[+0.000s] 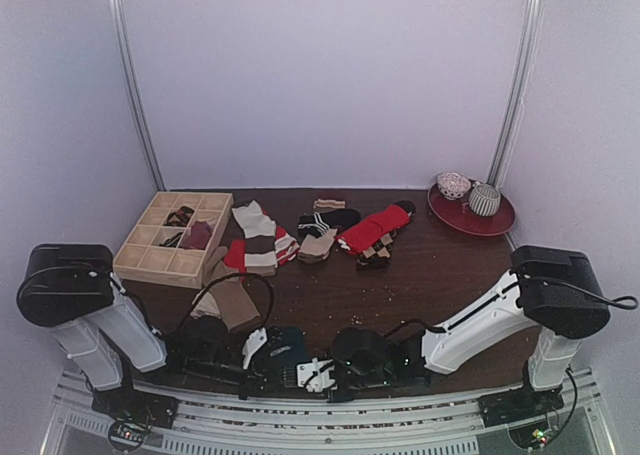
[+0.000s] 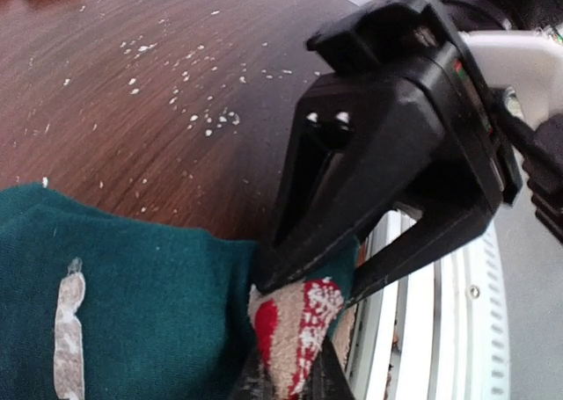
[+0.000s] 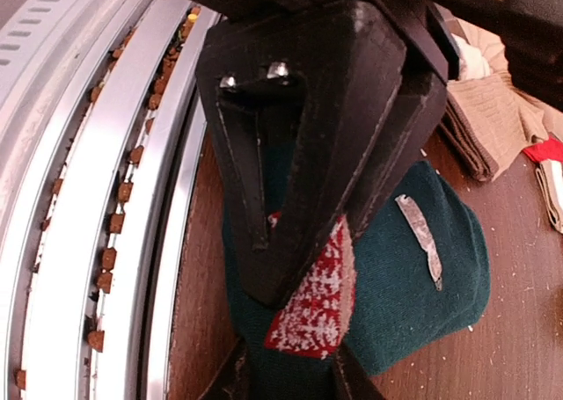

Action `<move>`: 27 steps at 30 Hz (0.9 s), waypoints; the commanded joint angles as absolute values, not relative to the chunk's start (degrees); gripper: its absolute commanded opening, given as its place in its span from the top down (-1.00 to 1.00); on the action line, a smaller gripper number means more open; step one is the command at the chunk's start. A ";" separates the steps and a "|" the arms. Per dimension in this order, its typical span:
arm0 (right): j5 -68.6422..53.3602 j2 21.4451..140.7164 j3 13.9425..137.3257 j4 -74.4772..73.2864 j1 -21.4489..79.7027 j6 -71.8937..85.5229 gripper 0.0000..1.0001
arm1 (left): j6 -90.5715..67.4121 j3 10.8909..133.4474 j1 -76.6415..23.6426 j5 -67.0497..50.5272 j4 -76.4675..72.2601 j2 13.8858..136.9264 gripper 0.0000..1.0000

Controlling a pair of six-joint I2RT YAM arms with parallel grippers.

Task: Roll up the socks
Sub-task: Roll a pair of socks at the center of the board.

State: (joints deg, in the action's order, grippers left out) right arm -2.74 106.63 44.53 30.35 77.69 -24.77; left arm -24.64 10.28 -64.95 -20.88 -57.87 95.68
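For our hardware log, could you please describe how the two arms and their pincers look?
Both the left arm and right arm have white links with bulky black joint housings and trailing black cables. The left pincer and right pincer are matte black, with wedge-shaped, hollowed fingers and two silver screws each.

Looks like a robotics lab, a closed test cell rather than a lived-in room. Walled on three sides by plain white panels [image 1: 320,75], held at the corners by metal strips [image 1: 135,85]. Fitted with a dark wooden table [image 1: 430,275], edged on the near side by slotted aluminium rails [image 1: 400,420], with a left arm [image 1: 100,315] and a right arm [image 1: 500,310] bolted there side by side amid trailing cables. Laid out like a trial: loose socks [image 1: 320,230] spread mid-table, a wooden divider box [image 1: 150,262] to the left, a red plate [image 1: 480,225] to the right. Marked by use too, with pale specks [image 2: 202,119] scattered over the wood.
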 commanded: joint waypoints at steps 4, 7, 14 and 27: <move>-14.56 106.50 48.80 18.76 74.38 -14.98 0.57 | -21.75 9.78 -65.26 -20.31 -50.27 92.52 -0.20; -22.27 106.07 49.21 14.93 71.53 -9.83 0.57 | -18.73 9.60 -65.24 -17.21 -45.97 86.25 -0.83; -36.93 106.40 51.61 6.08 64.97 -0.35 0.55 | -13.70 6.83 -65.56 -9.03 -41.06 69.29 -0.96; -44.61 118.66 65.79 -15.62 61.48 0.13 0.54 | -5.95 9.73 -66.03 -10.30 -45.74 76.95 -0.73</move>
